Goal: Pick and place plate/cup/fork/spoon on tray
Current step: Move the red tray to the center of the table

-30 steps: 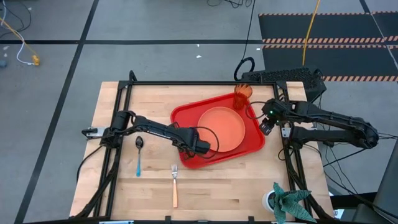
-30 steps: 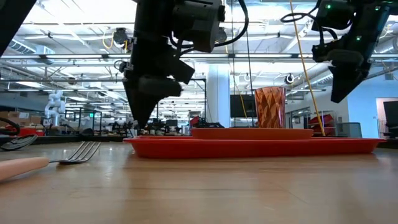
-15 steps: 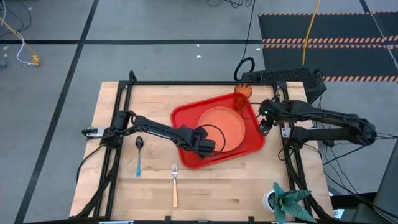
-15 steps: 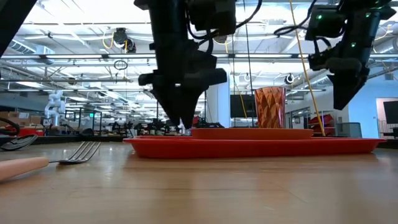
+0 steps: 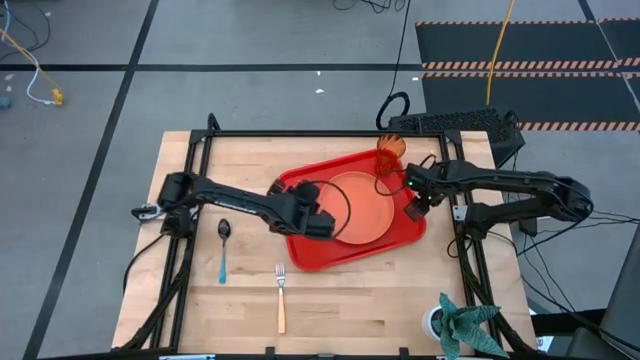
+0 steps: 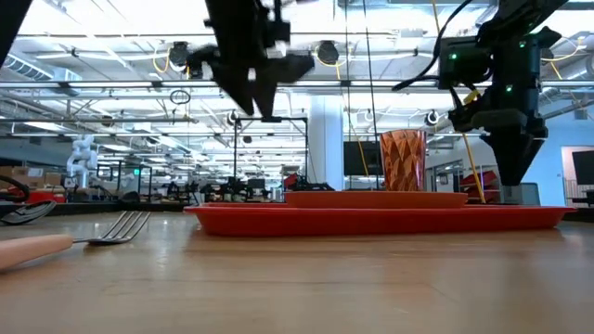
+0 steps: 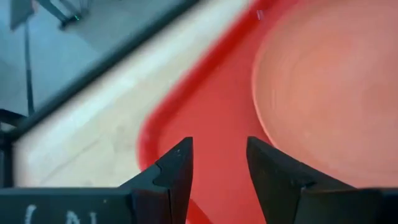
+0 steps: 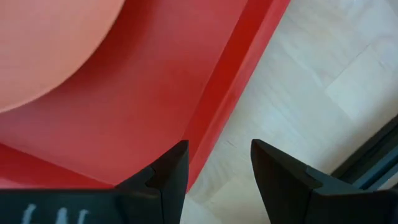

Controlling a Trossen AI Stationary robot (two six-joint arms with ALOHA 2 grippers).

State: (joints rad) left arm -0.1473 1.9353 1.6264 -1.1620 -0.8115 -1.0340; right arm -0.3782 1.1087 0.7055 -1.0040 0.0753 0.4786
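The red tray (image 5: 310, 250) lies in the middle of the table, with the orange plate (image 5: 358, 205) flat in it. The amber cup (image 5: 390, 157) stands upright at the tray's far right corner. On the bare wood left of the tray lie the blue-handled spoon (image 5: 223, 250) and the orange-handled fork (image 5: 281, 298). My left gripper (image 5: 322, 228) hangs open, tilted, high over the tray's left part beside the plate (image 7: 323, 87). My right gripper (image 5: 414, 207) points down, open, over the tray's right rim (image 8: 224, 118).
Black frame rails (image 5: 300, 133) run along the table's far and side edges. A dark chair stands beyond the table's far right edge, and a small potted plant (image 5: 455, 325) stands at the near right corner. Bare wood stretches along the near edge around the fork (image 6: 121, 225).
My left gripper has risen well clear of the tray's near left part, rolling and tipping as it went, and drifted a little toward the tray's far left. My right gripper has sunk over the tray's right rim.
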